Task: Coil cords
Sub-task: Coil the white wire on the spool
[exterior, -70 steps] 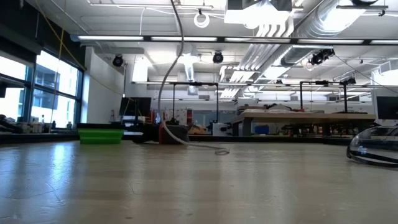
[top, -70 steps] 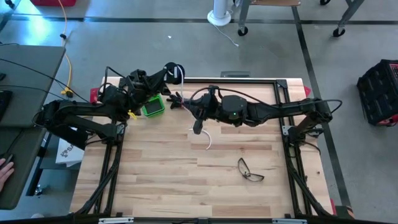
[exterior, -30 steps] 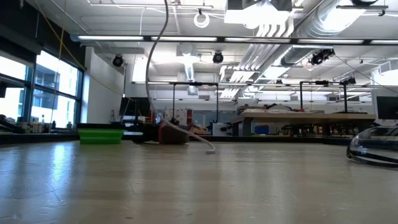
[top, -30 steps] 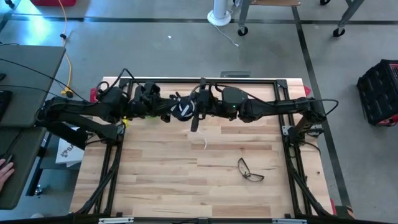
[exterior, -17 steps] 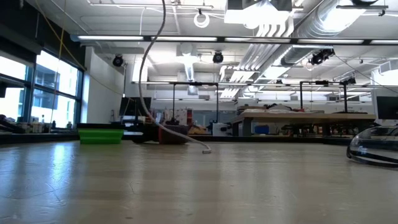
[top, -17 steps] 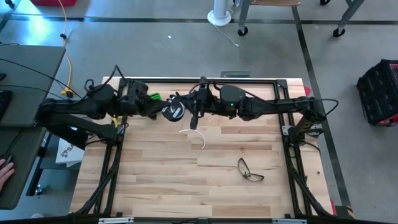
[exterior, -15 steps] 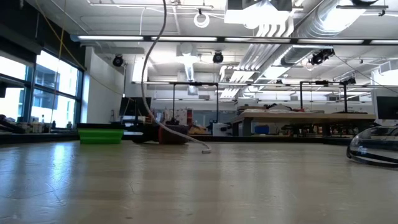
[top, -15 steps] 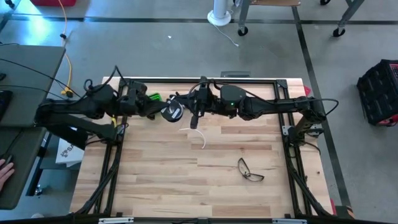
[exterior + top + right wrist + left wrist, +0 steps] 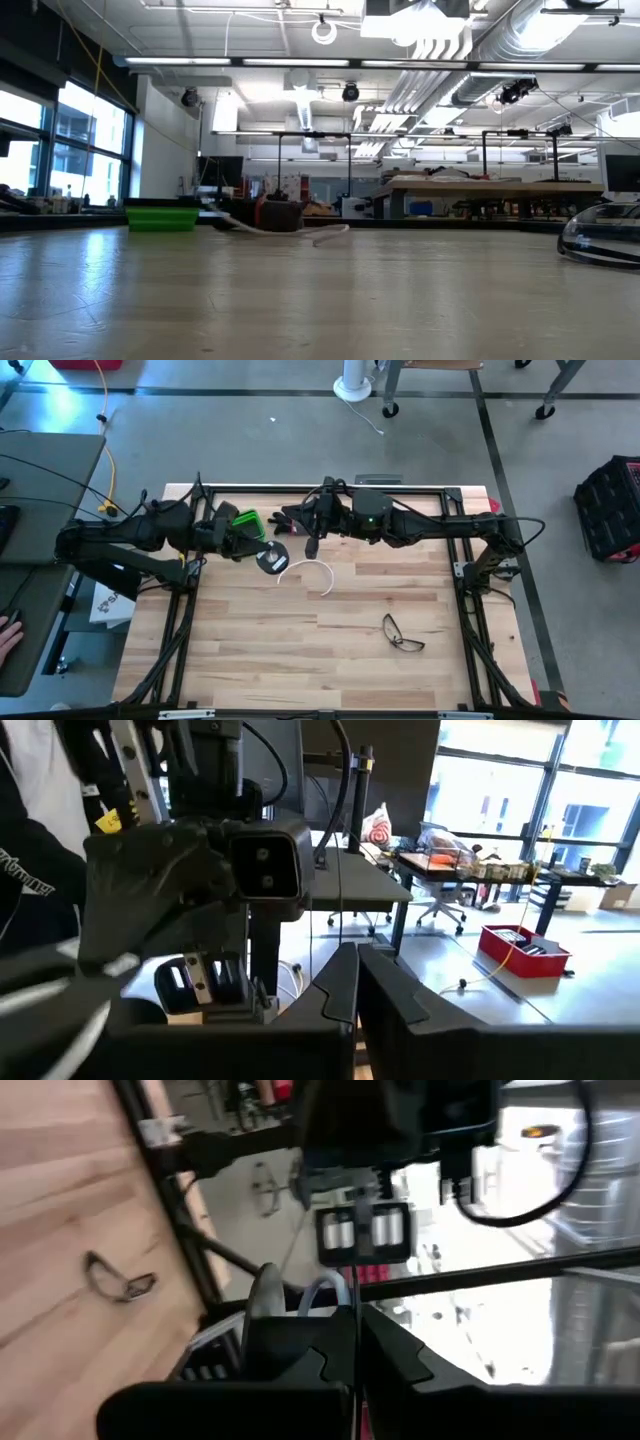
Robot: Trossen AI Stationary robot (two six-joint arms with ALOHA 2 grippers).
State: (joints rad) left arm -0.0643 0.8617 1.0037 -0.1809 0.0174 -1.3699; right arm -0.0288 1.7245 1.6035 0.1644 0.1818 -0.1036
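Fingers [image 9: 257,547] pinch one reel [image 9: 271,558]

A grey concrete floor [image 9: 250,430] marked with dark tape lines surrounds the wooden bench [image 9: 260,650]. A white pedestal base [image 9: 352,385] stands beyond its far edge. Long ceiling lights [image 9: 300,62], exposed ducts [image 9: 520,30] and tall windows [image 9: 60,130] show across the room.

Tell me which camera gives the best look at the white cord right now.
The high view: the white cord shows whole, arcing across the table from the black reel. The low view catches only a flat sliver of it far back. The left wrist view shows just a short loop; the right wrist view shows none I can pick out.
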